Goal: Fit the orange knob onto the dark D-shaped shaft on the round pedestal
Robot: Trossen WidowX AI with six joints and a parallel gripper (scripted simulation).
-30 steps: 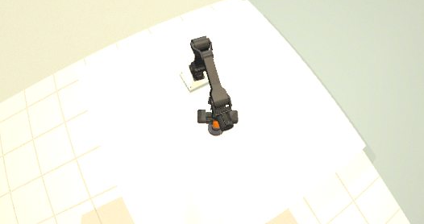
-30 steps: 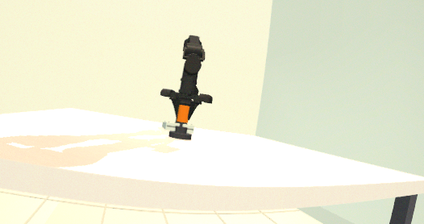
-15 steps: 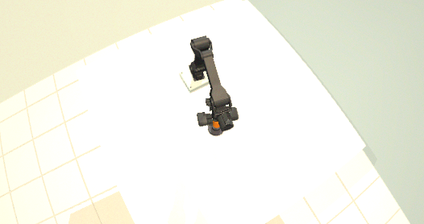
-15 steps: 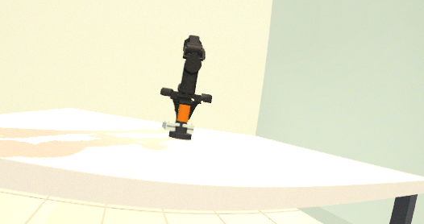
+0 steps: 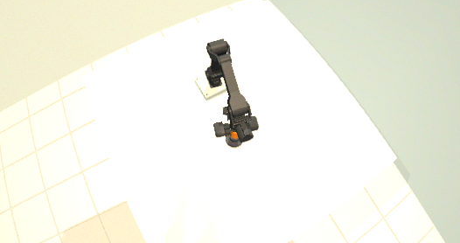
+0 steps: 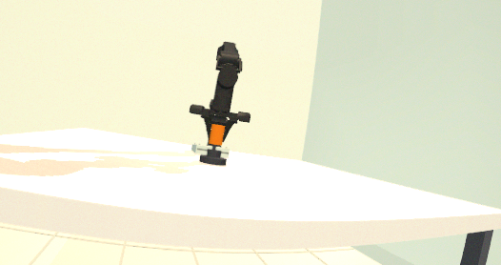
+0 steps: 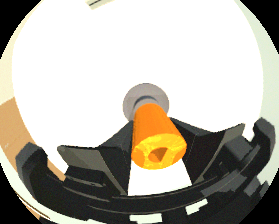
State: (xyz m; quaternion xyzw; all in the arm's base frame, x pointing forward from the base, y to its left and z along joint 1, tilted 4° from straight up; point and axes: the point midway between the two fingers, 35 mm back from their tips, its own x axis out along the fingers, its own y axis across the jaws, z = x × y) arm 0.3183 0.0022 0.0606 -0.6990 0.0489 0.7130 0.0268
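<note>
The orange knob (image 5: 234, 135) (image 6: 216, 134) (image 7: 151, 121) is upright above the round dark pedestal (image 5: 233, 144) (image 6: 212, 161) (image 7: 132, 103). My gripper (image 6: 217, 138) (image 7: 159, 136) is shut on the knob, with one finger on each side. In the exterior view a short dark stretch shows between the knob's lower end and the wide pedestal base, so the knob is not down on the base. Whether the knob's lower end touches the shaft tip or surrounds part of it cannot be told. The shaft's flat side is hidden.
The arm's pale base plate (image 5: 210, 92) (image 6: 203, 150) lies behind the pedestal as seen in the exterior view. The white table (image 5: 306, 137) (image 6: 295, 193) carries the arm and pedestal, and its edge shows at the right in the top view.
</note>
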